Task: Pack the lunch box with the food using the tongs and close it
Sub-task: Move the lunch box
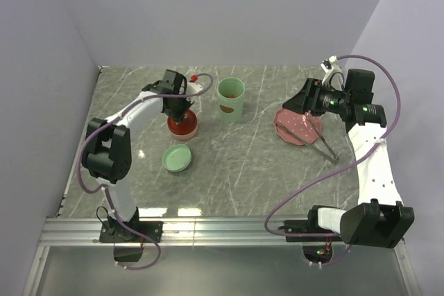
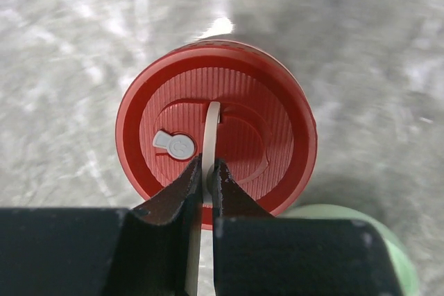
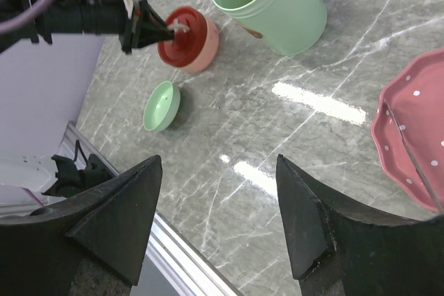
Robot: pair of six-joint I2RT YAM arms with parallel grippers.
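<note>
We see the right claw (image 3: pixel 218 164) open above the pink plate (image 1: pixel 295 134). The tongs (image 1: pixel 313 143) lie across the plate's near edge, long axis running near-right, closest to this arm. The left claw (image 2: pixel 207 171) pinches the white strap (image 2: pixel 211 129) of the red lid (image 2: pixel 277 116).

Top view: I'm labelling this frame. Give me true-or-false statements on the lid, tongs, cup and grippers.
1. The left gripper is shut on the red lid's white handle. True.
2. The right gripper holds the tongs. False: it is open; the tongs lie on the plate.
3. The cup lies on its side. False: it stands upright.
4. The green bowl sits nearer the arm bases than the red lid. True.
</note>
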